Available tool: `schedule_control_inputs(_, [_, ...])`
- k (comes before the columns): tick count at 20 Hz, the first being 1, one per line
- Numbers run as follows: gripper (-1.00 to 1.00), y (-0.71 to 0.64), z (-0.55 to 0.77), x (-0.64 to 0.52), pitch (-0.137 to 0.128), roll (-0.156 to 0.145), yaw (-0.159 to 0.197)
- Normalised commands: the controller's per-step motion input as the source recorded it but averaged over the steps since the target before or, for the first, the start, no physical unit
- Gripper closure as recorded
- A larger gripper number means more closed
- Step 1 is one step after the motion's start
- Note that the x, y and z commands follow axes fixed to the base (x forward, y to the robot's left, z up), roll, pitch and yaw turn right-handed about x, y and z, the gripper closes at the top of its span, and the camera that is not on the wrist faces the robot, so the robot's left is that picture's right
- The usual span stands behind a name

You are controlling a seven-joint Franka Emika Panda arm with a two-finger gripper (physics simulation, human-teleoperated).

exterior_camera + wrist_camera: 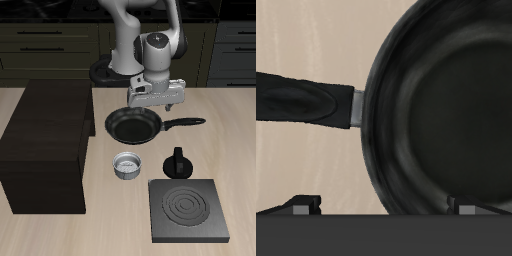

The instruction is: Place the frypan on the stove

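Observation:
The frypan [132, 126] is a round shallow black pan lying on the table, with its long handle [188, 123] pointing sideways. My gripper [152, 104] hangs just above the pan's back rim, open and empty. In the wrist view the frypan [446, 110] fills most of the frame, with its handle [301, 100] stretching off to one side. Both fingertips [304, 206] show spread wide apart near the pan's rim. The stove [187, 208], a dark grey slab with spiral burner rings, lies near the table's front edge, apart from the pan.
A small silver-grey bowl [127, 165] sits in front of the pan. A small black knobbed pot [178, 162] lid lies between the pan's handle and the stove. A big dark brown box [45, 145] stands beside the pan and bowl.

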Motion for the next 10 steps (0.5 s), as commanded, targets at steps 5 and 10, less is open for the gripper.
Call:
schedule_control_inputs(5, [-1.00, 0.07, -0.19, -0.05, 0.034, 0.001, 0.004])
schedule_control_inputs(10, [-1.00, 0.03, -0.13, 0.05, 0.042, 0.031, -0.018])
